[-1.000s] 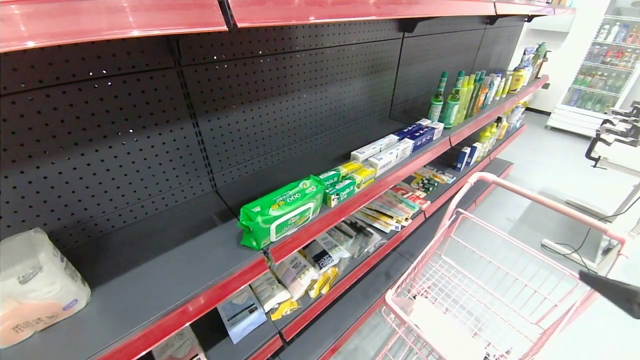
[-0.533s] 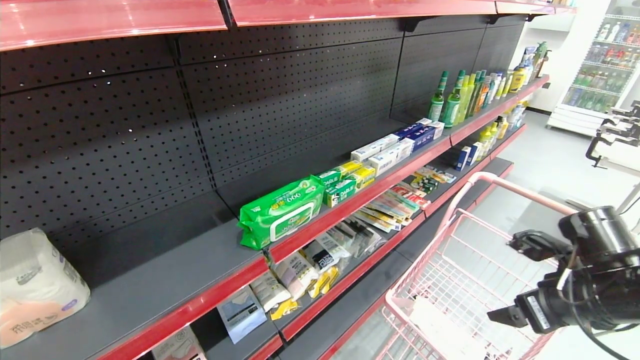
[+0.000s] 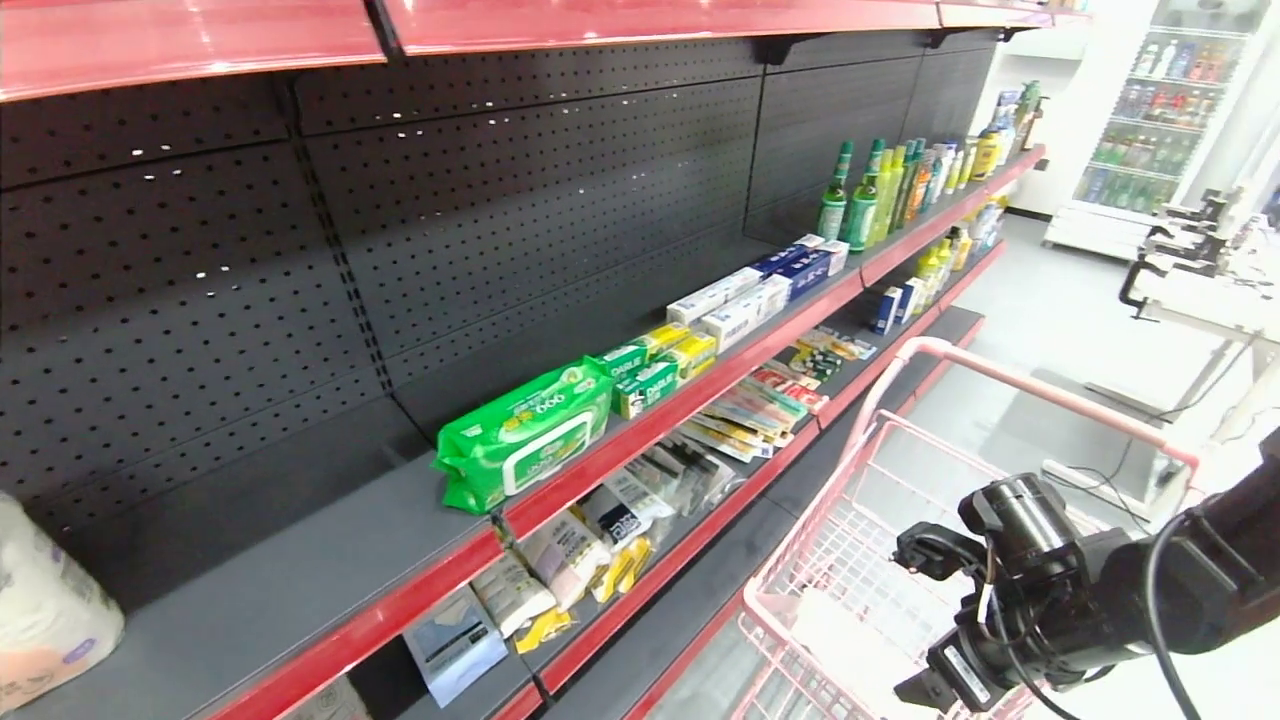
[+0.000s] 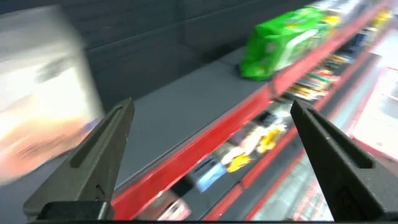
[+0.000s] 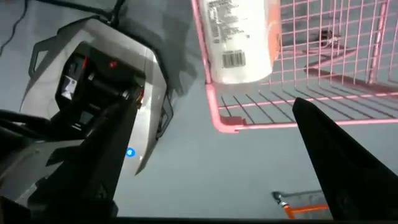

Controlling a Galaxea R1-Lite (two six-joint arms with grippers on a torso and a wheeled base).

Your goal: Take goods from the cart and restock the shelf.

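The pink cart (image 3: 905, 470) stands in front of the shelf, with a white pack (image 3: 850, 640) lying in its basket. My right arm (image 3: 1060, 600) hangs over the cart's near right side. In the right wrist view my right gripper (image 5: 224, 168) is open and holds nothing. There it is outside the cart's corner (image 5: 227, 121), over the floor, with the white pack (image 5: 239, 40) a little beyond. My left gripper (image 4: 211, 165) is open and empty beside the grey shelf board (image 4: 180, 99). A white tissue pack (image 4: 37, 118) and a green wipes pack (image 4: 283, 40) lie on that board.
The middle shelf (image 3: 300, 580) holds the tissue pack (image 3: 45, 610), green wipes (image 3: 520, 435), toothpaste boxes (image 3: 735, 305) and bottles (image 3: 870, 195), with bare board between tissue and wipes. Lower shelves carry small packs (image 3: 600, 525). A drinks fridge (image 3: 1130, 130) stands far right.
The head camera has turned slightly, shifting the whole scene left. My right arm came in from the right edge and dropped lower and farther left over the cart.
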